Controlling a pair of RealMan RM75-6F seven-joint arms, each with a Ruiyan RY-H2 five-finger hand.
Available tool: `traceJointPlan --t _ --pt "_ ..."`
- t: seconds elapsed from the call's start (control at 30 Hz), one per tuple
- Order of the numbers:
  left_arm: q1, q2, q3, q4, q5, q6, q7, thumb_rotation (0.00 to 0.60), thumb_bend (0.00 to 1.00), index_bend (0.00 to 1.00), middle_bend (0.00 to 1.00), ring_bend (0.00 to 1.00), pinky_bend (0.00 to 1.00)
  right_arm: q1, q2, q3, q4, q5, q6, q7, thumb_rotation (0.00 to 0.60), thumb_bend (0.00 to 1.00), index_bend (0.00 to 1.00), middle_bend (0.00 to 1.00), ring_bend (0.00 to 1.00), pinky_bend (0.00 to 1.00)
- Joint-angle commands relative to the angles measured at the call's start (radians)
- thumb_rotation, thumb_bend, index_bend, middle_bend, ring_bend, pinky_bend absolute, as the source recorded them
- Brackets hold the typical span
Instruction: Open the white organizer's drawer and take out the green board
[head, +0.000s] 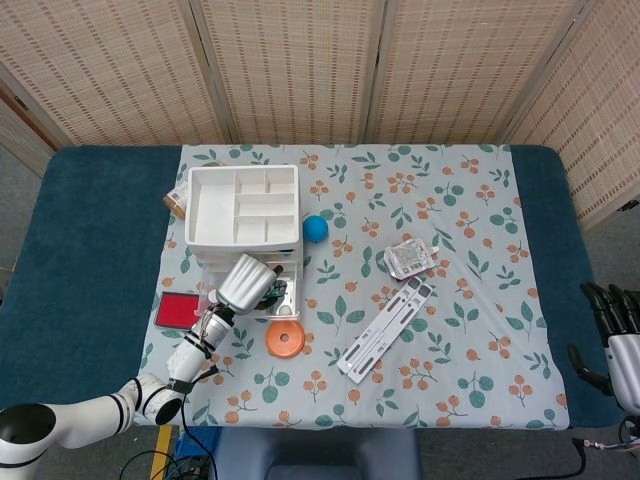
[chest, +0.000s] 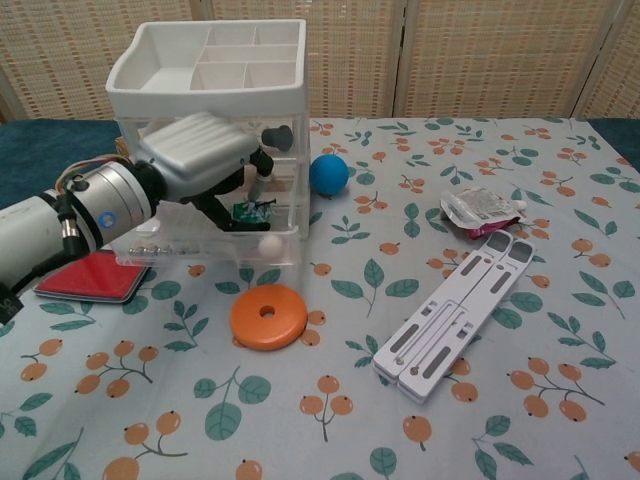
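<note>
The white organizer (chest: 210, 60) stands at the cloth's left, its clear bottom drawer (head: 283, 303) pulled out toward me, a loose white ball inside at the front. The green board (chest: 252, 211) lies inside that drawer. My left hand (chest: 195, 155) is pushed against the organizer's front, and its dark fingers (chest: 262, 168) reach down into the drawer around the board. Whether they pinch the board is hidden. From above, my left hand (head: 245, 282) covers most of the drawer. My right hand (head: 612, 335) hangs off the table's right edge, fingers apart and holding nothing.
An orange disc (chest: 268, 317) lies just in front of the drawer. A red pad (chest: 88, 275) sits under my left forearm. A blue ball (chest: 328, 173) is right of the organizer. Further right lie a white folding stand (chest: 455, 320) and a packet (chest: 480, 212).
</note>
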Motion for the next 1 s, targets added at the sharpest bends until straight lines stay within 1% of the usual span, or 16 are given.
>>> traceJointPlan --t 0.03,0.43,0.83,1.0 --pt "0.001 0.004 -0.001 -0.004 0.004 0.006 -0.004 0.600 0.20 0.58 0.94 1.00 1.00 0.000 0.000 0.000 0.000 0.000 0.000 0.000 0.600 0.42 0.00 0.08 0.00 0.02" --pt "0.019 0.067 0.009 -0.083 0.029 0.036 -0.006 0.600 0.20 0.60 0.94 1.00 1.00 0.004 -0.004 0.002 0.004 -0.006 -0.001 0.004 0.600 0.41 0.00 0.08 0.00 0.02" --pt "0.078 0.179 0.036 -0.224 0.089 0.126 -0.025 0.600 0.20 0.60 0.94 1.00 1.00 0.003 -0.005 0.000 0.004 -0.015 0.005 0.006 0.600 0.41 0.00 0.08 0.00 0.02" --pt "0.120 0.235 0.066 -0.287 0.132 0.182 -0.026 0.600 0.20 0.60 0.94 1.00 1.00 0.004 -0.005 0.000 0.005 -0.017 0.005 0.007 0.600 0.41 0.00 0.08 0.00 0.02"
